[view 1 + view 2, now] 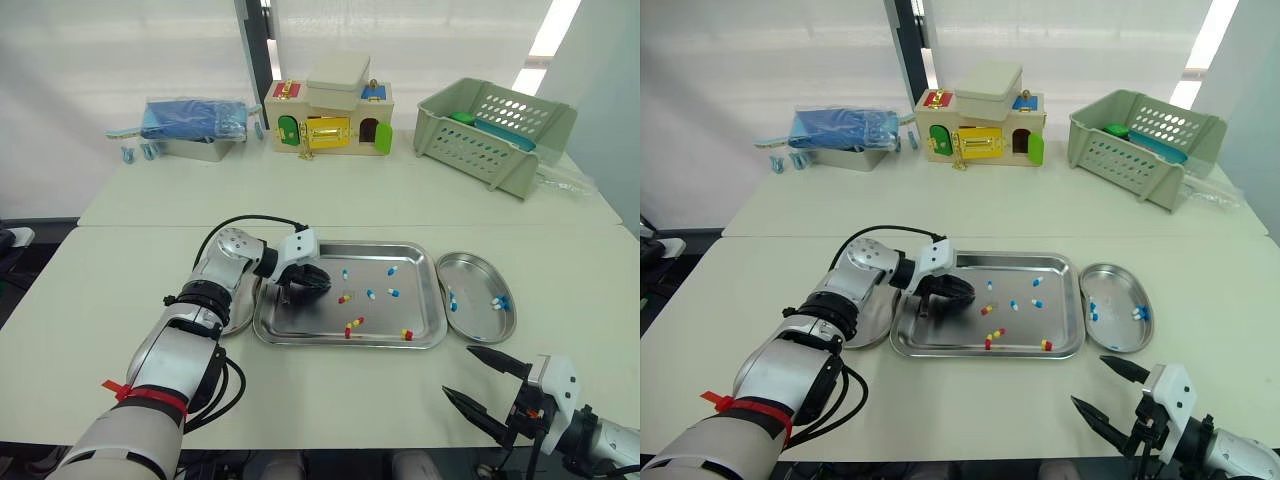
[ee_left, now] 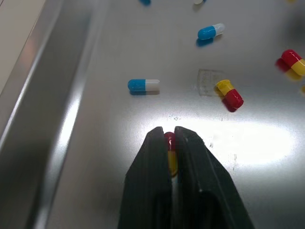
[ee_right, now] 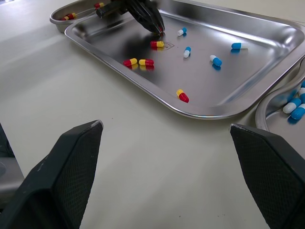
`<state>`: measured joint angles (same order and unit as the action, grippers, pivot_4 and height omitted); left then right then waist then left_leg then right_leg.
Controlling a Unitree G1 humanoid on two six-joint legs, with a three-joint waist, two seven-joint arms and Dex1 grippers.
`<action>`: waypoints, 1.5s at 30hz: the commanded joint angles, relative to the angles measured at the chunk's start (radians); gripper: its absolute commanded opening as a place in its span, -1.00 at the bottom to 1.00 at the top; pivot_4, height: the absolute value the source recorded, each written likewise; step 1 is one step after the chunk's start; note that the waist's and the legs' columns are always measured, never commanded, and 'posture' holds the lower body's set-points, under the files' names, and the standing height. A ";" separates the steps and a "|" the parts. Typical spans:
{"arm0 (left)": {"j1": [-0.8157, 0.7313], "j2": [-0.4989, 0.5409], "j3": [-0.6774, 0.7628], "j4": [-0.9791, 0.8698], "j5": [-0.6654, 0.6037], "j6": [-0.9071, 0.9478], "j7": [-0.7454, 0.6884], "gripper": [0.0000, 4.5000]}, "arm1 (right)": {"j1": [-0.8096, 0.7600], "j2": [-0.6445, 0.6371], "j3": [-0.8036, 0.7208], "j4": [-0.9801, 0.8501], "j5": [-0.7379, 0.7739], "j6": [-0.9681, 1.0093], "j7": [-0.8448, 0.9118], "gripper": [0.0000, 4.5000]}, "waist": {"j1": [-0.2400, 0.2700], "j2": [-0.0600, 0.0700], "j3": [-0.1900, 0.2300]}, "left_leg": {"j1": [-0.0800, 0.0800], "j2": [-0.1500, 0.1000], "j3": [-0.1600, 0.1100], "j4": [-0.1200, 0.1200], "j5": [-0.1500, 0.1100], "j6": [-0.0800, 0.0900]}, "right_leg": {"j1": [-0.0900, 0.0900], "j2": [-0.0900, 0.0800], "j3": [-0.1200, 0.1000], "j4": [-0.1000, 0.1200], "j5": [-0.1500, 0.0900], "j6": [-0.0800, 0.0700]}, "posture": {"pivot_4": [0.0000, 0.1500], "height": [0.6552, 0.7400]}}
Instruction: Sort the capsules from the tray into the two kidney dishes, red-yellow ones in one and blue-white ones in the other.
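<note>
On a pale table (image 1: 100, 280), the left kidney dish (image 3: 61, 18) lay just beside the left edge of the steel tray (image 1: 350, 343), partly hidden by the robot's left arm. At least two red-yellow capsules (image 3: 69, 16) rested in it.

The left gripper (image 2: 169, 134) reached down into the left half of the tray. Its two black fingers were pinched together on a single red-yellow capsule (image 2: 169, 142), the red end showing at the fingertips and the yellow end running back between them, low over the tray floor.

Loose capsules were scattered across the tray's floor to the right of that gripper. Each was a small glossy two-tone pill. One red-yellow capsule (image 1: 344, 298) lay near the centre, a red-yellow pair (image 1: 354, 325) lay close together toward the near rim, and another (image 1: 407, 335) lay by the near right corner. Four blue-white capsules (image 1: 393, 293) were spread over the middle and far part, well apart from one another.

The right kidney dish (image 1: 478, 272) sat just beside the tray's right edge, holding blue-white capsules (image 1: 500, 301) on its right side and one (image 1: 452, 300) at its left.

The right gripper (image 1: 458, 371) hung over the bare table at the near right, fingers spread wide, gripping nothing.
</note>
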<state>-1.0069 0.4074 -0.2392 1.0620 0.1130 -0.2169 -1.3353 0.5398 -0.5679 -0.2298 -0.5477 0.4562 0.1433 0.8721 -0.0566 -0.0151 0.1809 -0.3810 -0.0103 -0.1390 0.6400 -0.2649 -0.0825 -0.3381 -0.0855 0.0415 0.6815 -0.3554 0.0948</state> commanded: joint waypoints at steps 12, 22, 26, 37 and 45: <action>0.043 0.053 0.050 -0.231 -0.060 0.166 -0.050 -0.98 | -0.007 -0.014 -0.001 -0.038 0.030 -0.015 0.018 1.00 | -0.001 0.000 0.000 | -0.001 0.000 0.000 0.000 0.000 0.000 | 0.000 0.000 0.000 0.000 0.000 0.000 | 1.00 1.00; 0.332 0.298 0.224 -0.906 -0.212 0.710 0.047 -0.98 | 0.002 -0.056 0.046 -0.052 0.017 -0.033 0.087 1.00 | -0.006 0.001 0.000 | 0.000 0.001 0.000 0.000 0.000 0.000 | 0.000 0.000 0.000 0.000 0.000 0.000 | 1.00 1.00; 0.439 0.372 0.346 -1.037 -0.274 0.857 0.139 -0.98 | -0.034 -0.069 0.050 -0.030 0.022 -0.029 0.099 1.00 | 0.000 0.001 0.000 | 0.000 0.001 -0.001 0.001 0.000 0.000 | 0.001 0.000 0.000 0.000 0.000 0.000 | 1.00 1.00; 0.693 0.405 0.480 -1.158 -0.340 0.909 0.334 -0.98 | -0.111 -0.103 0.092 -0.009 0.025 -0.011 0.137 1.00 | 0.009 0.000 0.000 | 0.000 0.001 -0.001 0.001 0.000 0.001 | 0.001 0.000 0.000 0.000 0.000 0.000 | 1.00 1.00; 0.676 0.384 0.417 -1.064 -0.353 0.859 0.368 -0.98 | -0.126 -0.097 0.103 -0.013 0.023 0.004 0.127 1.00 | 0.016 0.000 0.000 | 0.000 0.001 0.000 0.001 0.000 0.001 | 0.000 0.000 0.000 0.000 0.000 0.000 | 1.00 1.00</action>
<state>-0.3136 0.7889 0.1805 -0.0086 -0.2337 0.6622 -0.9741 0.4155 -0.6613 -0.1305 -0.5434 0.4642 0.1468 1.0012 -0.0409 -0.0150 0.1807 -0.3812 -0.0092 -0.1389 0.6406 -0.2654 -0.0818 -0.3376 -0.0857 0.0416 0.6811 -0.3554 0.0946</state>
